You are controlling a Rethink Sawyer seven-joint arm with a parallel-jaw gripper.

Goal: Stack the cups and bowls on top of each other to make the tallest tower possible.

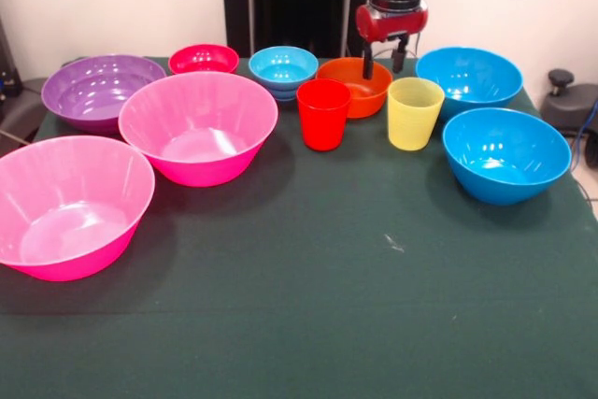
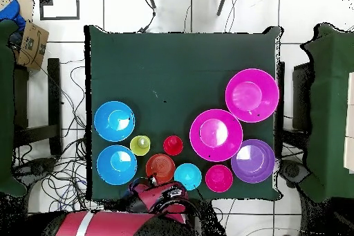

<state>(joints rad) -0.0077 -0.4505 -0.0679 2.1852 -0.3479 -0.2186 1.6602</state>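
My gripper (image 1: 384, 64) hangs open over the far rim of the small orange bowl (image 1: 355, 87), one finger (image 1: 368, 66) dipping inside it. In front of that bowl stand the red cup (image 1: 323, 114) and the yellow cup (image 1: 414, 113), both upright. The small light-blue bowl (image 1: 282, 67) and small red bowl (image 1: 203, 59) sit in the back row. Two large blue bowls (image 1: 468, 78) (image 1: 505, 153) are on the right. The purple bowl (image 1: 98, 91) and two pink bowls (image 1: 198, 126) (image 1: 70, 205) are on the left. No tower stands in either view.
The dark green cloth (image 1: 327, 306) covers the table. In the overhead view the arm (image 2: 155, 198) reaches in beside the orange bowl (image 2: 160, 167). Cables and chairs surround the table (image 2: 180, 53), and a cardboard box (image 2: 31, 45) sits off one corner.
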